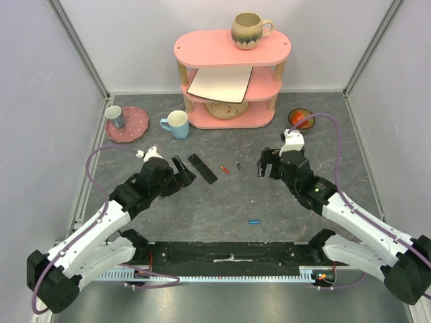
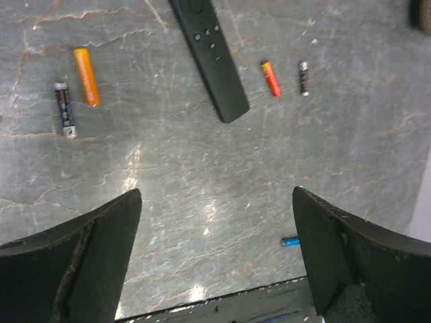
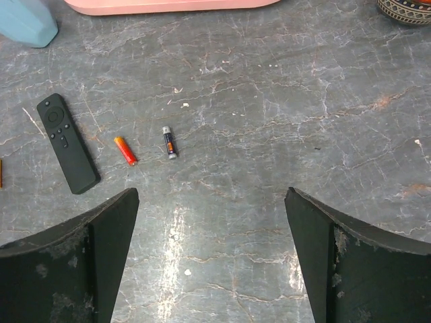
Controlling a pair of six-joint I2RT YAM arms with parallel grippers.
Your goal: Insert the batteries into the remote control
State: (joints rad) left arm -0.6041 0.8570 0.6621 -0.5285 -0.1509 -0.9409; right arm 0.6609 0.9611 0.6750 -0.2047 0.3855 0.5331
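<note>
Grey marbled desk carries everything. Our left hand hovers spread wide, nothing between the fingers, just short of the slim flat black remote control. Our right hand is likewise spread and empty, off to the remote's other side. The remote lies flat mid-desk, buttons up, so we judge the battery bay faces down. Batteries lie loose: orange cylinder and dark cell on one side of the remote, small red-orange cell and small dark cell on the other, blue cell well apart, toward the bases. We read this as pre-grasp, nothing loaded yet. Next move as we see it: one hand flips or pins the remote, the other takes a cell with a low, narrow pinch, since these can roll.
</note>
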